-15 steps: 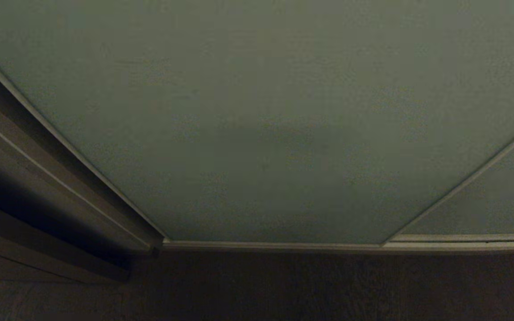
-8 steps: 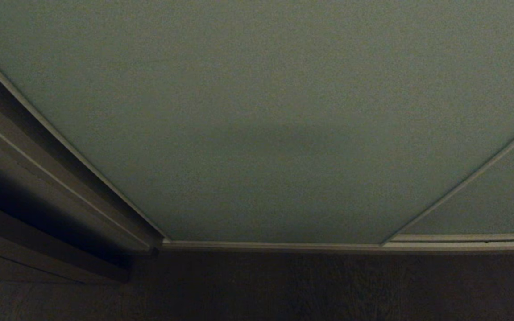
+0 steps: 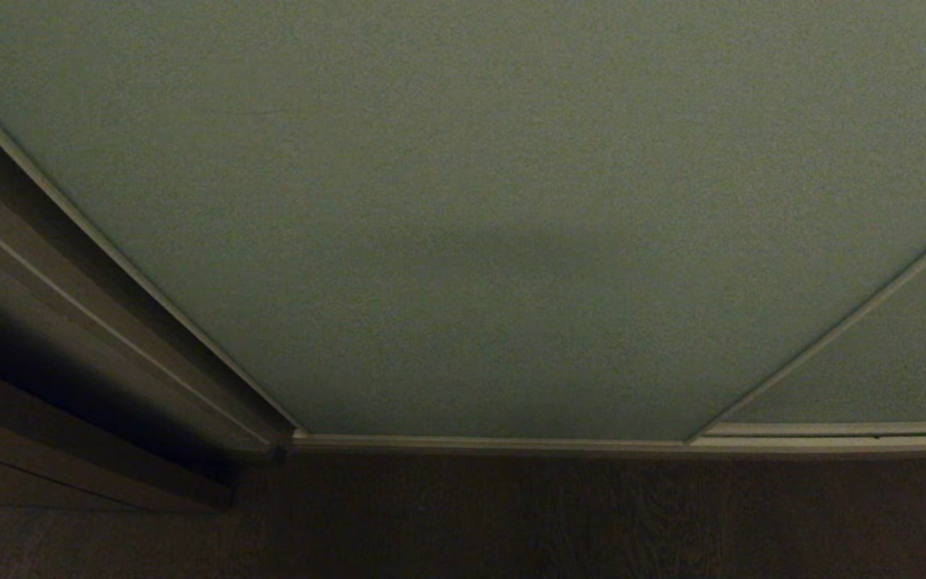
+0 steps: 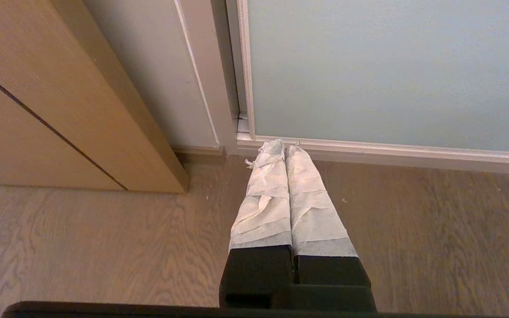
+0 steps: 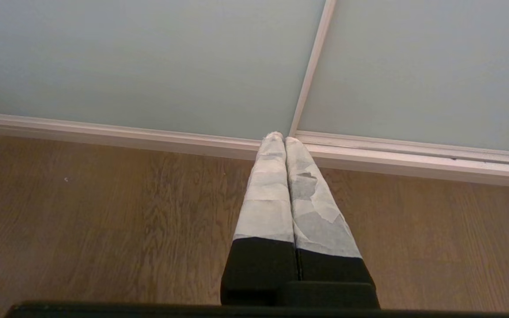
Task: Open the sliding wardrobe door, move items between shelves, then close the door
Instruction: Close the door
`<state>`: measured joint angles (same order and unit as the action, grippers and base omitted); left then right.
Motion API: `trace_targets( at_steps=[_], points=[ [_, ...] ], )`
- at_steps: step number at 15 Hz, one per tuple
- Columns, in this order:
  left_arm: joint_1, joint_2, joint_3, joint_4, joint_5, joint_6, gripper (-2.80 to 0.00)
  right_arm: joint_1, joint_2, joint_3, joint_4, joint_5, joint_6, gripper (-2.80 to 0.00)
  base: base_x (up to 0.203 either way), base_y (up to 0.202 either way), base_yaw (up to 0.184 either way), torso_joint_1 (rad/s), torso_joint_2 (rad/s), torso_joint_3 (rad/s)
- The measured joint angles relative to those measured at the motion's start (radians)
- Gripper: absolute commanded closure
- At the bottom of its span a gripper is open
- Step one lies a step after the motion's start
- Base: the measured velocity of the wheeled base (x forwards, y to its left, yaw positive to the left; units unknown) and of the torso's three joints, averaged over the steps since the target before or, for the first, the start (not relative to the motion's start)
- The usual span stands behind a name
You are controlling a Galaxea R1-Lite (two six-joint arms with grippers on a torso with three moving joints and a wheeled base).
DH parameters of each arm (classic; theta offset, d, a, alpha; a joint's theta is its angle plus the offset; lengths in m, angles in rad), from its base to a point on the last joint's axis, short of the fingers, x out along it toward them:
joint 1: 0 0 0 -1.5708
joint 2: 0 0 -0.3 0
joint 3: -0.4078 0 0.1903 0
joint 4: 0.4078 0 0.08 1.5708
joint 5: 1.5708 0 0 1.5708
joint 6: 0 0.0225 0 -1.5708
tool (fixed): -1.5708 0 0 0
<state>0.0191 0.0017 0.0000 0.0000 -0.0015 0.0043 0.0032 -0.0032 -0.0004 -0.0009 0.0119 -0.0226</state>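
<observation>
Sliding wardrobe door (image 3: 471,225) is shut, filling the wall ahead of both grippers, long axis vertical; its left frame edge meets the jamb just beyond the left gripper (image 4: 281,148), its right edge overlaps a second door panel (image 5: 427,66) just beyond the right gripper (image 5: 279,138), so each arm sits near one door edge, neither touching. Count: two door panels, two grippers, both with fingers pressed together on nothing; no plush items or shelves visible.
</observation>
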Motion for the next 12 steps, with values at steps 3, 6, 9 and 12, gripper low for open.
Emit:
trace_targets(
  at_steps=[3,6,9,12],
  points=[
    [0.0,0.0,0.0,0.0,0.0,0.0,0.0,0.0,0.0,0.0,0.001,0.0,0.0,0.0,0.0,0.0,0.0,0.0,0.0,0.0],
    [0.0,0.0,0.0,0.0,0.0,0.0,0.0,0.0,0.0,0.0,0.002,0.0,0.0,0.0,0.0,0.0,0.0,0.0,0.0,0.0],
    [0.0,0.0,0.0,0.0,0.0,0.0,0.0,0.0,0.0,0.0,0.003,0.0,0.0,0.0,0.0,0.0,0.0,0.0,0.0,0.0],
    [0.0,0.0,0.0,0.002,-0.003,0.018,0.0,0.0,0.0,0.0,0.002,0.0,0.0,0.0,0.0,0.0,0.0,0.0,0.0,0.0]
  ],
)
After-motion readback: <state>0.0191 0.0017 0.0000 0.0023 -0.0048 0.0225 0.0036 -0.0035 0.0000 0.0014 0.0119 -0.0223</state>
